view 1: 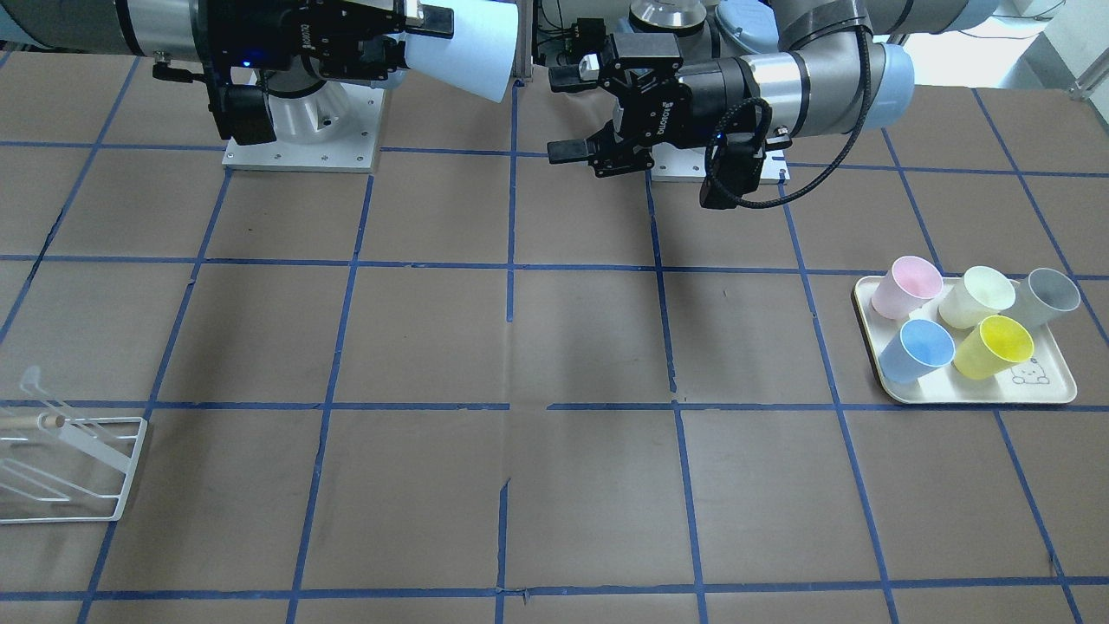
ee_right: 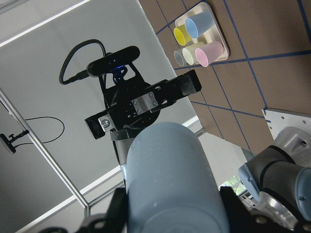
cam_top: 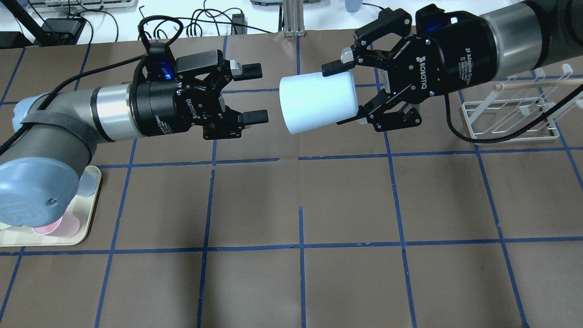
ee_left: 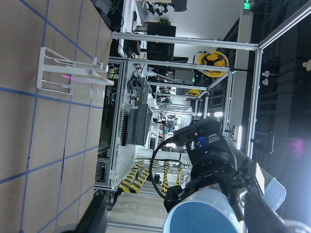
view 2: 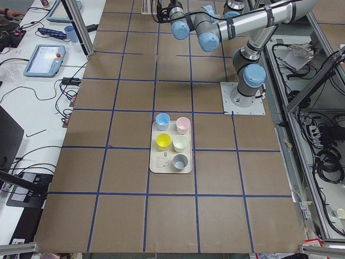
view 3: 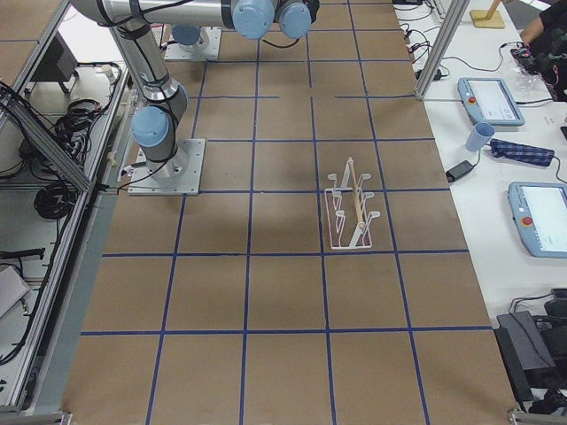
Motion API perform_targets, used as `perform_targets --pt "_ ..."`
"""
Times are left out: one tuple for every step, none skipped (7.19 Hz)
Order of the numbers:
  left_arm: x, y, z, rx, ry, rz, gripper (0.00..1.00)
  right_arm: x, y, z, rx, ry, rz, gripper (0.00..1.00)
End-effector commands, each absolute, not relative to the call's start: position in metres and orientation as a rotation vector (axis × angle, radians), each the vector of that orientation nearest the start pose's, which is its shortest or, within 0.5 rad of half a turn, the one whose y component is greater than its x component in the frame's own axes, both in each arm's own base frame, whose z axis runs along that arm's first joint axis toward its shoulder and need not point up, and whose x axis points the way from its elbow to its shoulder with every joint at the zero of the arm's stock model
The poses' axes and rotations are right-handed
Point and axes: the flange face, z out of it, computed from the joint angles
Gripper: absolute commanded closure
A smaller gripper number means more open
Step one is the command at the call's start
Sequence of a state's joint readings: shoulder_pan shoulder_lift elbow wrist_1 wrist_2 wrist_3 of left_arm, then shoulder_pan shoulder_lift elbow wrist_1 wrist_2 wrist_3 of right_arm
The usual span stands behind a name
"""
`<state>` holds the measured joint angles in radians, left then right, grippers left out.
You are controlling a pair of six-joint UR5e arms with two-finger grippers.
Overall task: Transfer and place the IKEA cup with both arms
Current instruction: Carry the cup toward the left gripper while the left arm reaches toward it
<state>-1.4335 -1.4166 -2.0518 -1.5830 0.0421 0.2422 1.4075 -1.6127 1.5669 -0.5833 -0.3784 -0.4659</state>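
The IKEA cup (cam_top: pixel 316 102), pale powder-blue, hangs on its side in the air over the far middle of the table. My right gripper (cam_top: pixel 339 94) is shut on its narrow end. The cup's wide end points at my left gripper (cam_top: pixel 253 93), which is open and empty, with its fingertips a short gap from the cup. In the front view the cup (view 1: pixel 463 48) is at the top, with the right gripper (view 1: pixel 416 39) on it and the left gripper (view 1: pixel 567 117) beside it. The cup is in the lower middle of the right wrist view (ee_right: pixel 170 179) and shows in the left wrist view (ee_left: pixel 201 216).
A cream tray (view 1: pixel 970 394) on my left side holds pink (view 1: pixel 905 286), cream, grey (view 1: pixel 1047 296), sky-blue (view 1: pixel 917 349) and yellow cups. A white wire rack (cam_top: pixel 510 114) with a wooden rod stands on my right side. Brown table with blue tape grid.
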Motion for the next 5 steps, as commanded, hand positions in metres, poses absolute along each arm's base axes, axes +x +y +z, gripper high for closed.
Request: perform_targets --pt "-0.175 -0.418 0.396 0.168 -1.558 0.058 0.0 0.16 -0.435 0.504 0.329 1.772 0.457 0.61" --pt "-0.176 -0.415 0.393 0.162 -1.554 0.065 0.0 0.16 -0.435 0.507 0.322 1.773 0.442 0.61" --pt "-0.18 -0.413 0.401 0.158 -1.487 0.08 0.0 0.16 -0.436 0.506 0.322 1.773 0.439 0.6" --pt "-0.182 -0.41 0.403 0.152 -1.477 0.083 0.0 0.161 -0.435 0.506 0.324 1.771 0.442 0.6" --pt "-0.183 -0.407 0.401 0.155 -1.475 0.078 0.0 0.163 -0.438 0.506 0.329 1.756 0.429 0.6"
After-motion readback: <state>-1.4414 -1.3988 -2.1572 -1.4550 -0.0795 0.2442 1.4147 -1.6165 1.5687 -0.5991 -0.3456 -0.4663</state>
